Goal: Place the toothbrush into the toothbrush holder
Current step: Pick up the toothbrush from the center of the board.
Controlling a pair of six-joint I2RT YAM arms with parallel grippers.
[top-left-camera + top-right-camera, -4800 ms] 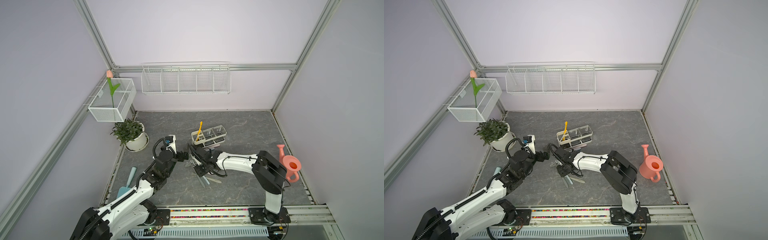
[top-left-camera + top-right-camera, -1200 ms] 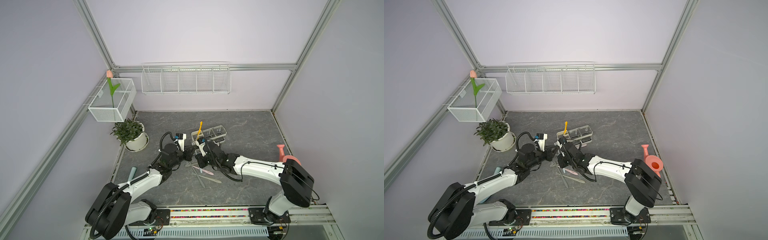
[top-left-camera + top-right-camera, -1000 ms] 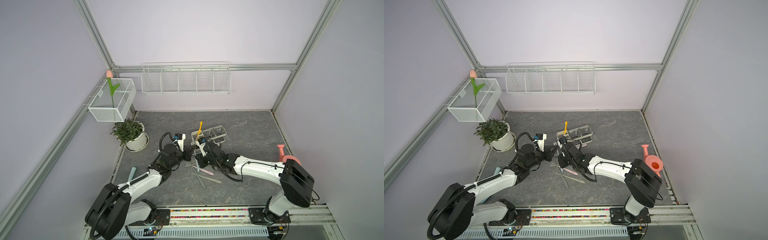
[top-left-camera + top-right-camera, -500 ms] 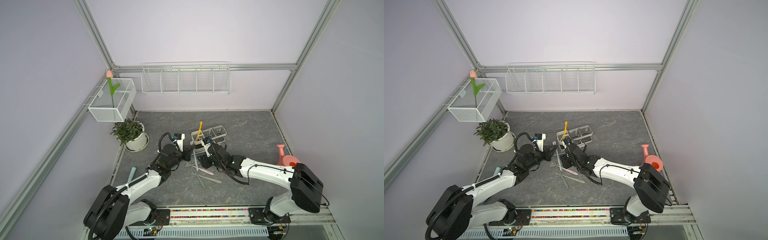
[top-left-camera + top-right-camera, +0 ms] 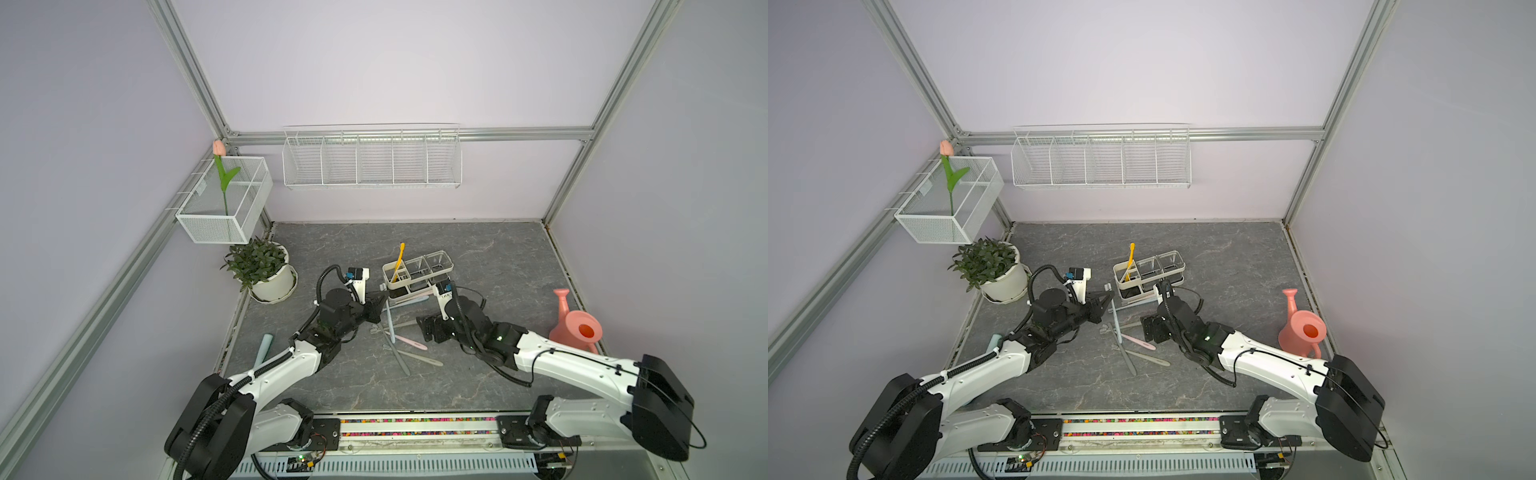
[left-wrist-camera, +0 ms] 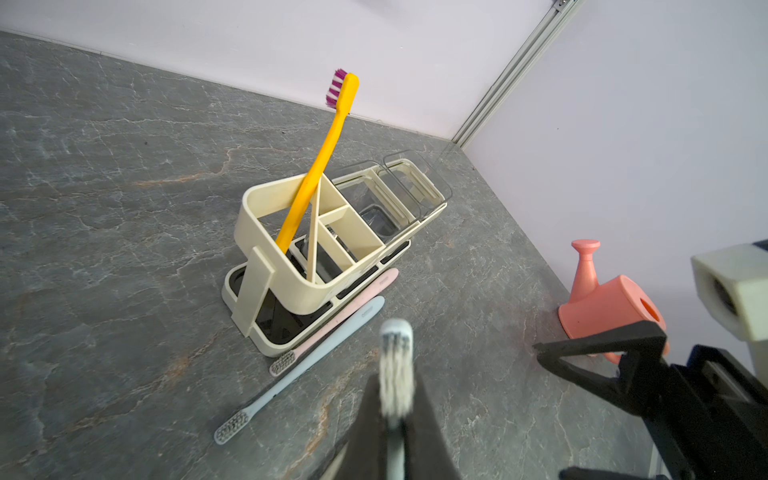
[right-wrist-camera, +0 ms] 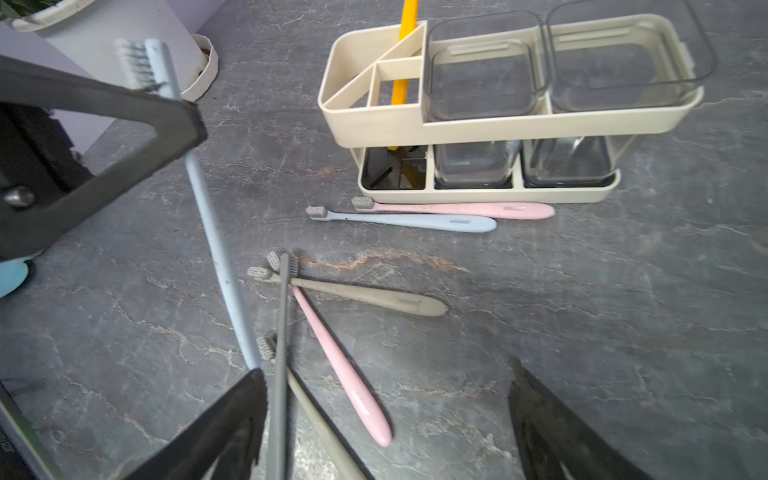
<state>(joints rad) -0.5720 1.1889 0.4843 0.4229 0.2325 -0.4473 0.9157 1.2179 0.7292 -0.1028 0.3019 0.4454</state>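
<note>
The cream toothbrush holder (image 5: 441, 274) (image 5: 1173, 276) (image 6: 266, 232) (image 7: 457, 124) stands mid-floor with a yellow toothbrush (image 5: 399, 258) (image 6: 324, 158) upright in its divided end. My left gripper (image 5: 384, 296) (image 5: 1108, 296) (image 6: 395, 388) is shut on a light-blue toothbrush (image 5: 390, 322) (image 5: 1117, 326) (image 6: 397, 353) (image 7: 216, 232), just left of the holder. It is held near the head, bristles up, and the handle hangs toward the floor. My right gripper (image 5: 426, 332) (image 5: 1150, 330) (image 7: 384, 378) stands open and empty, in front of the holder, over loose toothbrushes.
A pink (image 7: 457, 209) and a blue toothbrush (image 7: 407, 220) lie along the holder's front. Several more (image 5: 405, 347) lie crossed between the arms. A potted plant (image 5: 266, 270) stands at the left, a pink watering can (image 5: 577, 328) at the right. Wire baskets (image 5: 372, 160) hang on the walls.
My right gripper has opened, let go of the light-blue toothbrush and drawn back to the right. The left gripper has closed on that toothbrush, almost where it was.
</note>
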